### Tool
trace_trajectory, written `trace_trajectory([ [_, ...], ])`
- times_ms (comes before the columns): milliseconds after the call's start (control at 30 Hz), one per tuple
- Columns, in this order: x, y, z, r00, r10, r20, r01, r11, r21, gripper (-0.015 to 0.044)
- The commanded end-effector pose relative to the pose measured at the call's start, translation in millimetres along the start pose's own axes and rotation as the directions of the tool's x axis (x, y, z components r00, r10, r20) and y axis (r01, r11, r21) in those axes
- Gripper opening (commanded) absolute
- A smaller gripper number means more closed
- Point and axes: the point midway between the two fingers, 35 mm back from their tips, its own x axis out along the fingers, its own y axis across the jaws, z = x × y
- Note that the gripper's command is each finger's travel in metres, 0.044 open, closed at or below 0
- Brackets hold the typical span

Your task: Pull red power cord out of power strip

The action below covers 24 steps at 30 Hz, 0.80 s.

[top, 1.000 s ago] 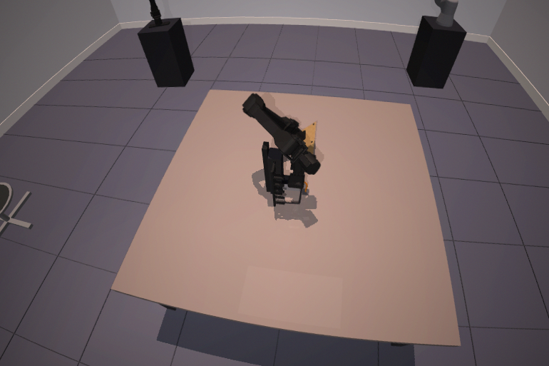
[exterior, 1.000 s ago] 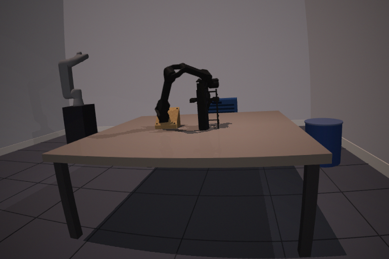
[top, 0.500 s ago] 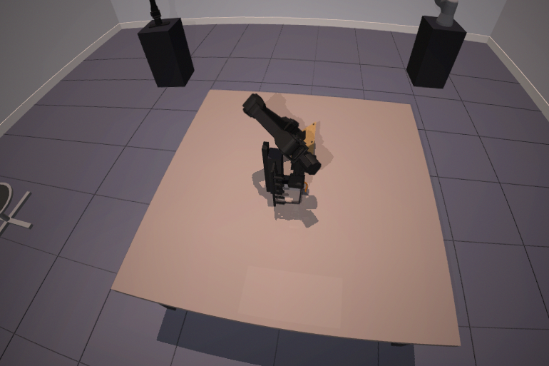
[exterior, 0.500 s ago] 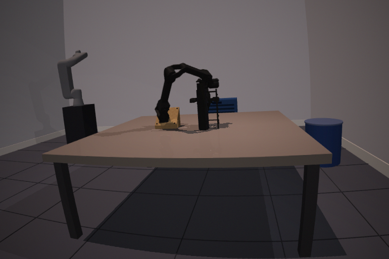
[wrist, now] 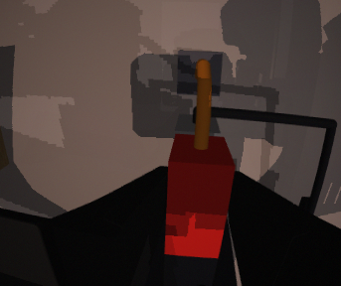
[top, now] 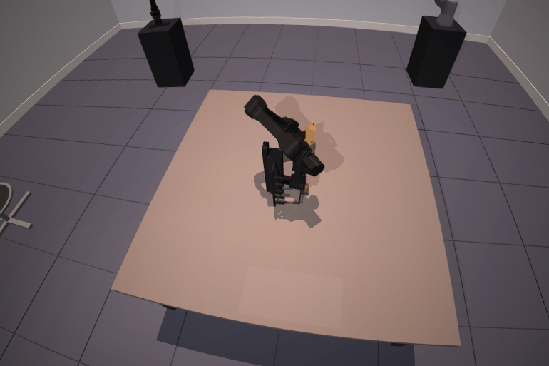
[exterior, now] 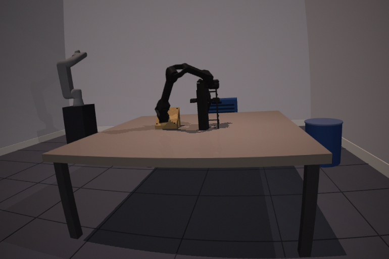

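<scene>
Gripper (wrist: pixel 198 264) is pinched on the red plug (wrist: pixel 200 201), orange cord (wrist: pixel 204 105) running straight out from its far end above the table (top: pixel 354 228), arm bent over beside the upright black power strip (exterior: pixel 202 105) near mid-table, wooden wedge block (exterior: pixel 171 119) at the arm's base.

Matt red plug (wrist: pixel 200 201); smooth tan table (exterior: pixel 251 143); matt black hand (wrist: pixel 198 264).
</scene>
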Motion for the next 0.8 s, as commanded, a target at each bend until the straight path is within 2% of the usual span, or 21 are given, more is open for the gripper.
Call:
trace_trajectory([
  [0, -9, -1, 31, 0.998, -0.014, 0.062, 0.014, 1.0, -0.004, 0.0],
  [400, -14, 0, 51, 0.998, -0.014, 0.062, 0.014, 1.0, -0.006, 0.0],
  [767, -9, 0, 39, 0.998, -0.013, 0.057, 0.014, 1.0, -0.007, 0.0289],
])
